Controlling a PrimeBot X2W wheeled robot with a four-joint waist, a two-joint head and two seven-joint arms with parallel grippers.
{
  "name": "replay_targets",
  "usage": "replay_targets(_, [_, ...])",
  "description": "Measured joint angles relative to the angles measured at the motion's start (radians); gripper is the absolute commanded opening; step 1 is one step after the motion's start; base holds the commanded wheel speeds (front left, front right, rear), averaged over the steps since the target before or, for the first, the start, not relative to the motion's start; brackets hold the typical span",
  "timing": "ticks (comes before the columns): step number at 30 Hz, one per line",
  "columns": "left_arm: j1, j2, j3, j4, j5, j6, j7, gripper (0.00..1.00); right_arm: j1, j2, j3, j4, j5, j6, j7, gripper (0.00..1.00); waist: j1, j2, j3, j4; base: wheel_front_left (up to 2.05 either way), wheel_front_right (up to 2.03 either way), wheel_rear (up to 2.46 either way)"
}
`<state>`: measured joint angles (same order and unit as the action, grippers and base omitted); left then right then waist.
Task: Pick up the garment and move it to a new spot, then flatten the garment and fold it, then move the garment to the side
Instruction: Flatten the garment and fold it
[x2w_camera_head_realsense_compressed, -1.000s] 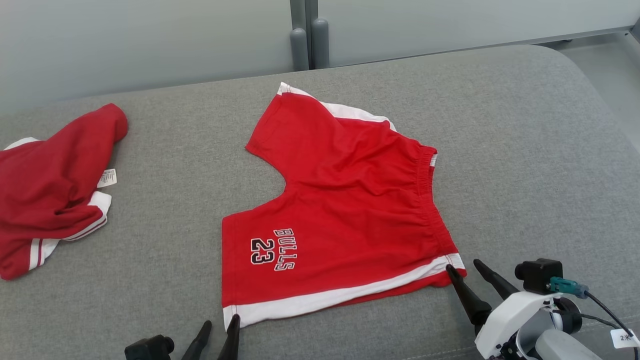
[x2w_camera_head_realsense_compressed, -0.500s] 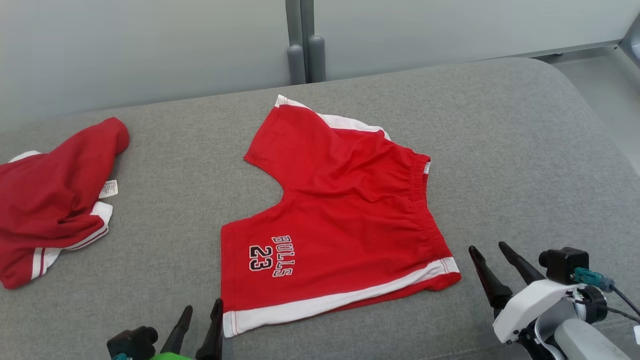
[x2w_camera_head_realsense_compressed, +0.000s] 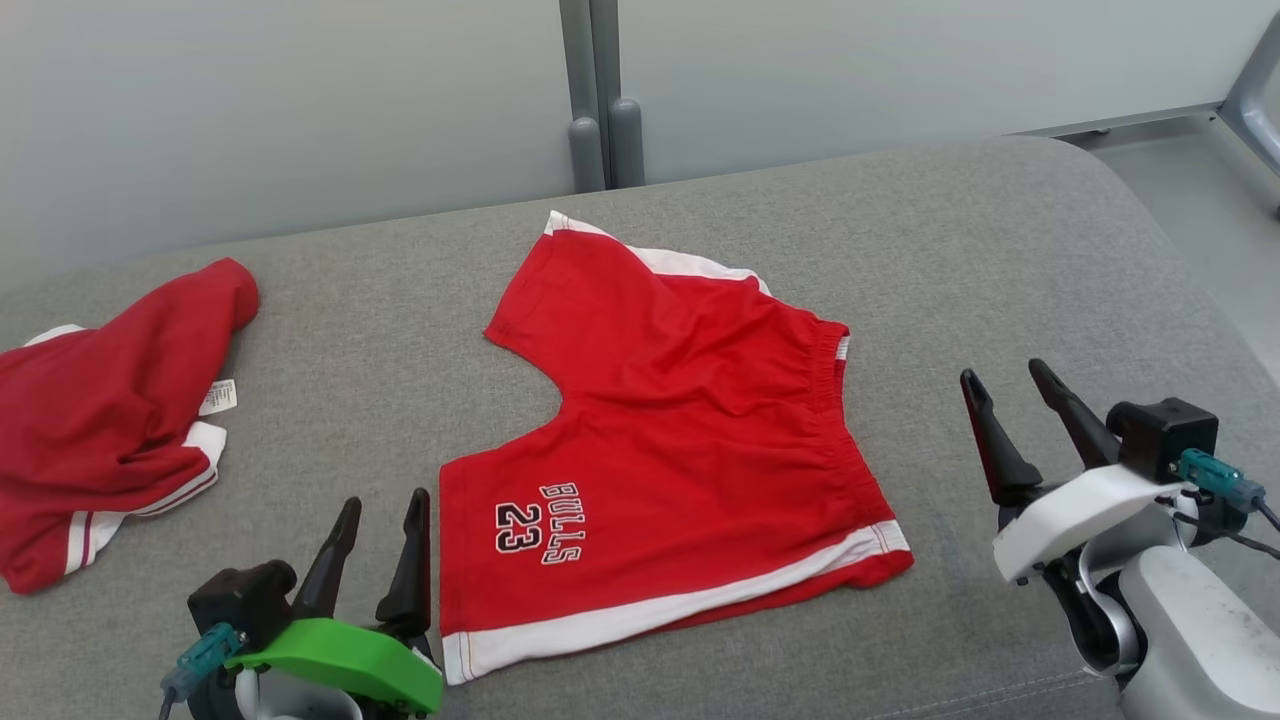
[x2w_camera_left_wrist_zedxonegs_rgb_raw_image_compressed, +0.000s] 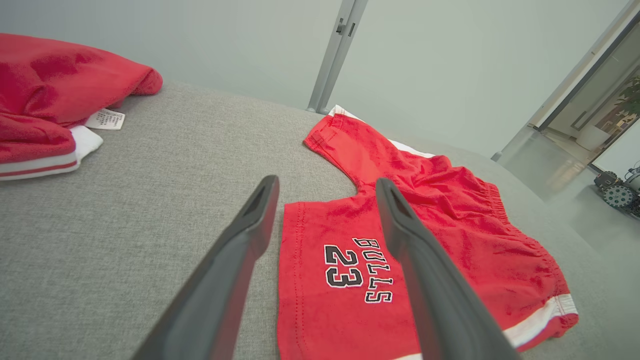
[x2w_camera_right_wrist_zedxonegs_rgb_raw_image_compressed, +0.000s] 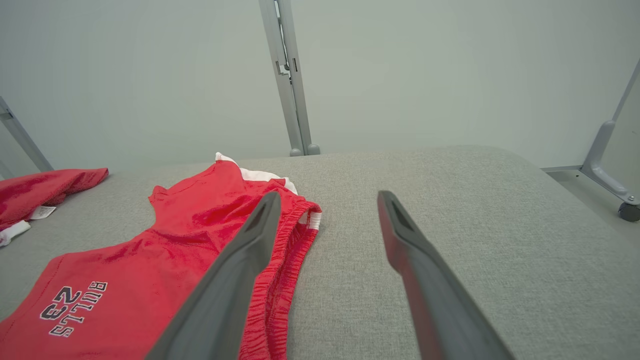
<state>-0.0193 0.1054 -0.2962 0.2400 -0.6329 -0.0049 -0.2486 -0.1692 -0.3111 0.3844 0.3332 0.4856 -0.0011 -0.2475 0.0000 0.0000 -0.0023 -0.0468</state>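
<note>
The shorts (x2w_camera_head_realsense_compressed: 680, 450) lie spread flat in the middle of the cushion (x2w_camera_head_realsense_compressed: 1000, 250), with the waistband (x2w_camera_head_realsense_compressed: 845, 410) toward the right and the printed leg nearest, which I judge to be the flattened state meant for folding. Both grippers are released and hold nothing: the left gripper (x2w_camera_head_realsense_compressed: 387, 500) stands just beside the near leg's hem (x2w_camera_head_realsense_compressed: 447, 560), and the right gripper (x2w_camera_head_realsense_compressed: 1002, 372) hovers over bare cushion apart from the waistband, so each flanks an edge it could pinch next. Bare cushion lies beyond and right of the shorts up to the rounded edge, while a second red garment (x2w_camera_head_realsense_compressed: 110, 400) crowds the left.
</note>
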Motion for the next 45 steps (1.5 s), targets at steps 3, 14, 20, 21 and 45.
replay_targets(3, [-0.010,-0.002,0.013,-0.017,0.024,0.018,0.000,1.00,-0.016,0.008,-0.014,-0.032,-0.018,-0.013,-0.001,1.00,0.0000,0.0000,-0.003,-0.001,0.00,0.00,0.00])
replay_targets(14, [-0.013,-0.019,0.085,-0.082,0.094,0.068,0.000,1.00,-0.028,0.063,-0.024,-0.123,-0.079,-0.057,-0.004,1.00,0.0000,0.0000,-0.009,0.001,0.00,0.00,0.00])
replay_targets(20, [-0.003,-0.023,0.109,-0.100,0.119,0.082,0.000,1.00,-0.019,0.070,-0.039,-0.148,-0.110,-0.072,-0.005,1.00,0.0000,0.0000,-0.014,0.004,0.00,0.00,0.00])
replay_targets(21, [0.004,-0.024,0.113,-0.103,0.119,0.084,0.000,1.00,-0.014,0.073,-0.043,-0.153,-0.110,-0.072,-0.005,1.00,0.0000,0.0000,-0.014,0.004,0.00,0.00,0.00])
replay_targets(45, [0.062,-0.044,0.133,-0.127,0.154,0.093,0.000,1.00,0.038,0.095,-0.070,-0.177,-0.135,-0.080,-0.006,1.00,0.0000,0.0000,-0.014,0.010,0.00,0.00,0.00])
